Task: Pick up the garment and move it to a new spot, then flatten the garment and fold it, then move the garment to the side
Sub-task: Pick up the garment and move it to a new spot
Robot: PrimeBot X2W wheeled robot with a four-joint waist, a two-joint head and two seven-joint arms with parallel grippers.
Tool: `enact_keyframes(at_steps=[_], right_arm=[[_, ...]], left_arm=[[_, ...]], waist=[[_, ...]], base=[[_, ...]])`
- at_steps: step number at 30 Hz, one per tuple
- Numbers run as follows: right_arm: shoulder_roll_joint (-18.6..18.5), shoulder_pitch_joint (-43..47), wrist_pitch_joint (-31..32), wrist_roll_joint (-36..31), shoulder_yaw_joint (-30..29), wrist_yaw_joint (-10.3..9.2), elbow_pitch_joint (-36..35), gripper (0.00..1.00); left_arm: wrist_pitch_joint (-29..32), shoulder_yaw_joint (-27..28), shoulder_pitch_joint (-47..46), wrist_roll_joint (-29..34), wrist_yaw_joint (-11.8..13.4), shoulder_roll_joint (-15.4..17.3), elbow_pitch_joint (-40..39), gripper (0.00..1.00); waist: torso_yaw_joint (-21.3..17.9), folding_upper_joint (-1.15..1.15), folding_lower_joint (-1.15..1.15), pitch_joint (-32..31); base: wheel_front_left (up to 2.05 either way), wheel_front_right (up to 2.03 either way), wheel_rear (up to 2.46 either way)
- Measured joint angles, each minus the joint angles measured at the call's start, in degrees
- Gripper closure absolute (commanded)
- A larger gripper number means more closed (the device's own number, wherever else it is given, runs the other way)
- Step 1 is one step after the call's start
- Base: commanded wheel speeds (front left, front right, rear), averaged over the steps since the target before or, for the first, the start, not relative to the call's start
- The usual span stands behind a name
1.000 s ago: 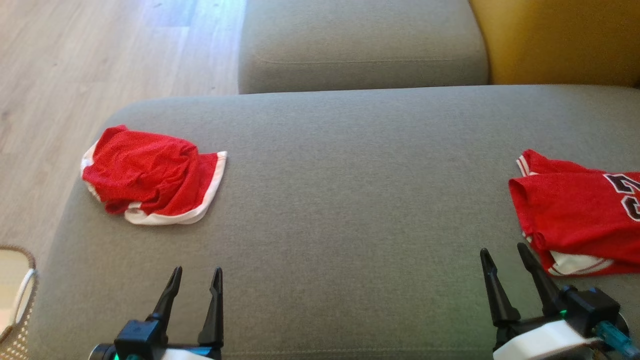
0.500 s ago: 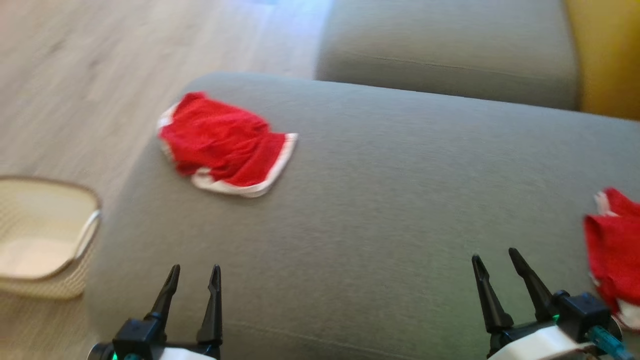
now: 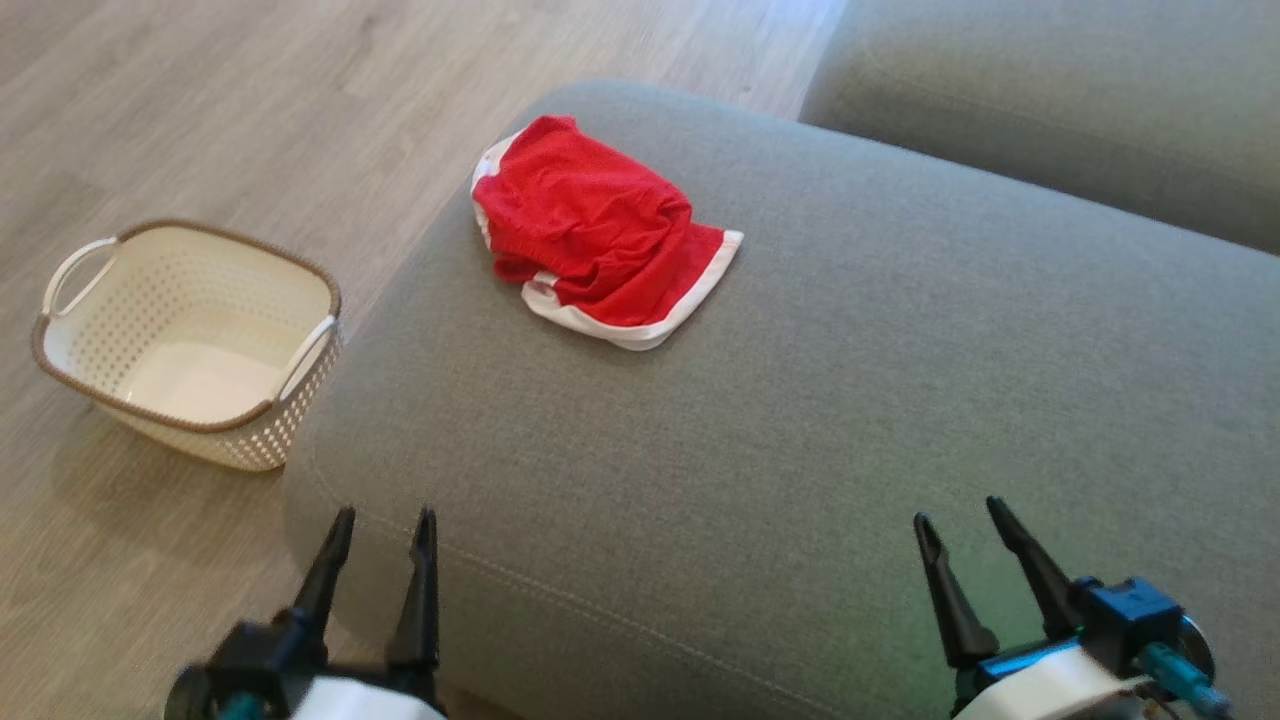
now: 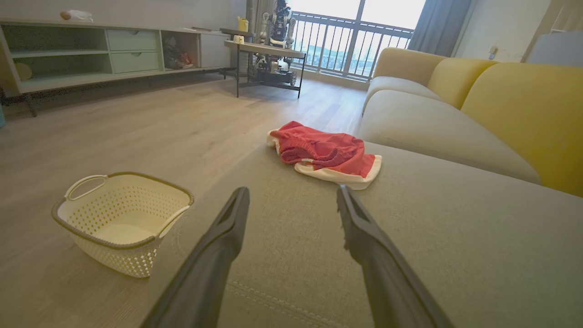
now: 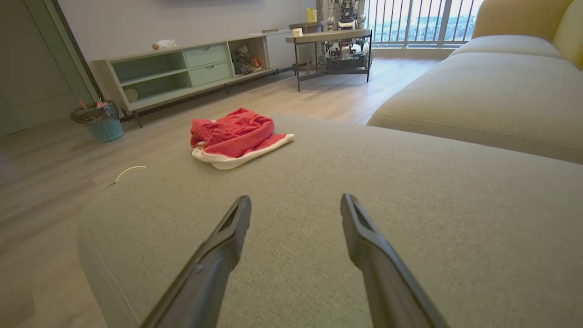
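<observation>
Garment (image 3: 600, 232): bunched, perhaps shorts | well ahead of left hand (image 3: 386, 514), right hand (image 3: 957, 511) | both spread, empty

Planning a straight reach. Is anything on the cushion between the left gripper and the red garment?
Nothing visible does: only bare grey cushion lies between the open left gripper and the crumpled red garment. The basket stands on the floor, left of that path.

Grey sofa seat (image 3: 850, 420): one crumpled red garment (image 3: 600, 235), white-trimmed, lies on it near the far left corner. Wood floor (image 3: 200, 120) to the left: cream perforated basket (image 3: 245, 447) stands on it, just beside the seat's edge.
</observation>
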Motion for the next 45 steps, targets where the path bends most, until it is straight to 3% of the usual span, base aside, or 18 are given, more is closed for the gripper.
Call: enact_keyframes(at_steps=[4,6,12,19,24,33,39,45], right_arm=[[0.0,-0.4,0.0,-2.2,0.7,0.00,1.3,0.00],[0.0,-1.0,0.0,-4.1,-0.1,0.00,1.5,0.00],[0.0,-4.8,0.0,-7.2,-0.3,0.00,1.6,0.00],[-0.1,-9.9,0.0,-11.1,-1.4,0.00,0.6,0.00],[-0.3,-13.2,0.0,-12.7,-1.8,0.00,-0.4,0.00],[-1.3,-19.3,0.0,-13.0,-0.9,0.00,-0.8,0.00],[-1.3,-21.5,0.0,-12.7,-0.5,0.00,-1.3,0.00],[-1.2,-21.6,-0.2,-11.8,-0.7,0.00,-1.4,0.00]], left_arm=[[0.0,2.2,-4.1,0.6,-2.9,0.6,1.0,0.00],[0.0,3.5,-12.2,-0.2,-4.7,2.0,4.7,0.00],[2.2,4.8,-29.4,-5.3,-6.1,3.0,14.8,0.00],[15.5,2.8,-50.5,-13.6,-7.1,4.8,29.5,0.00],[25.4,-3.1,-60.4,-21.4,-7.1,5.2,38.0,0.00],[33.6,-11.2,-69.2,-27.4,-7.4,6.4,50.1,0.00],[32.8,-13.9,-69.5,-27.8,-7.5,8.5,55.8,0.00],[28.1,-17.3,-70.6,-29.1,-7.5,10.1,58.2,0.00]], waist=[[-0.7,0.00,-0.01,1.3],[-1.9,0.00,-0.01,3.0],[-4.2,0.00,0.00,6.9],[-6.9,0.00,0.01,14.5],[-8.2,0.00,0.01,20.0],[-10.2,0.00,0.01,27.7],[-13.0,0.00,-0.01,29.5],[-14.9,0.00,-0.01,29.8]], base=[[0.00,0.00,0.00],[0.00,0.00,0.00],[0.00,0.00,0.00],[0.00,0.00,0.00],[0.00,0.00,0.00],[0.00,0.00,0.00],[0.00,0.00,0.00],[0.00,0.00,0.00]])
